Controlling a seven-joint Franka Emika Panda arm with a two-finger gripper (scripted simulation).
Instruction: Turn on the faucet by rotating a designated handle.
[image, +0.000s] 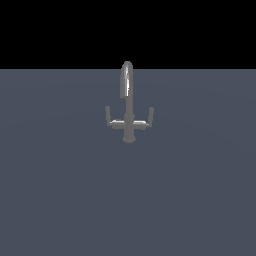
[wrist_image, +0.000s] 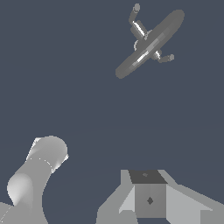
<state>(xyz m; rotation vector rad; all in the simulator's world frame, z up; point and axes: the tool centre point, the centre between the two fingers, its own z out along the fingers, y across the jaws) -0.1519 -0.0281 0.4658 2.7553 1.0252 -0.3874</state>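
The faucet (image: 128, 107) is small and grey, standing upright on the dark grey floor (image: 60, 190) in the middle of the exterior view. Its arched spout (image: 127, 80) rises above a crossbar that carries one short lever rod (image: 107, 115) on the exterior view's left and another (image: 150, 116) on its right. The wrist view looks down on the faucet (wrist_image: 148, 43) from well above, with both rods (wrist_image: 134, 15) (wrist_image: 166, 57) sticking out from it. My gripper (wrist_image: 148, 194) shows only as a grey block at that picture's edge, far from the faucet. It does not appear in the exterior view.
A rounded grey arm link (wrist_image: 37, 175) shows in the wrist view beside the gripper. The flat dark grey floor surrounds the faucet, with a black background (image: 128, 30) behind it.
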